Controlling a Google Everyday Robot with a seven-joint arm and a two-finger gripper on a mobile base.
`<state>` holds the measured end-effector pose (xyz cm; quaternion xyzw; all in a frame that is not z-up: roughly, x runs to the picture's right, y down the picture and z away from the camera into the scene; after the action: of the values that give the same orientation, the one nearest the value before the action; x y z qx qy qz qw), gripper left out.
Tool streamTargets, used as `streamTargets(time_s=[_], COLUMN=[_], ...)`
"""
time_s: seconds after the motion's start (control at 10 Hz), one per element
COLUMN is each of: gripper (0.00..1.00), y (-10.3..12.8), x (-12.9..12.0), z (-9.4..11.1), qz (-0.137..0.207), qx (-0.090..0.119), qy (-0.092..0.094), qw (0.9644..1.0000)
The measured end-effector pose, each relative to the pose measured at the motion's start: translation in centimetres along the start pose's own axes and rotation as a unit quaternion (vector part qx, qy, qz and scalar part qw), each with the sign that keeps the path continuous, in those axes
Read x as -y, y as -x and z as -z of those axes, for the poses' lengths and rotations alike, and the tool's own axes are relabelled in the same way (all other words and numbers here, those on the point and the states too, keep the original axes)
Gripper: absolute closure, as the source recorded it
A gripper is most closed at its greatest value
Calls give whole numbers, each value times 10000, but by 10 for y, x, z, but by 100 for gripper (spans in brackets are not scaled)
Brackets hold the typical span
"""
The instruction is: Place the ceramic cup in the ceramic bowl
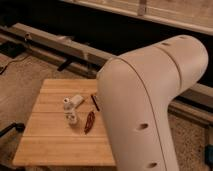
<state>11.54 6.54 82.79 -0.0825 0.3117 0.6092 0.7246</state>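
2 small white bottles [71, 107] and a dark red item [89, 121] lie on the counter [50, 145]. Arm [150, 110] fills the right, hiding gripper, cup and bowl, so none can be placed. Best to clear the view before reaching.

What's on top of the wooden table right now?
On the wooden table: two small white shakers, a dark red-brown item and a dark bar. The robot arm covers the table's right side; cup, bowl and gripper aren't visible.
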Motion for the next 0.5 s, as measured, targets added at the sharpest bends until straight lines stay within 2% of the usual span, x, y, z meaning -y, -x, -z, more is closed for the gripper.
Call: streamTargets(time_s=[0.3,0.5], gripper=[20,20], y=[-1,-1], x=[2,5], z=[0,6], qz=[-4,-52], qx=[-1,89], qy=[126,232], qw=[9999,9997])
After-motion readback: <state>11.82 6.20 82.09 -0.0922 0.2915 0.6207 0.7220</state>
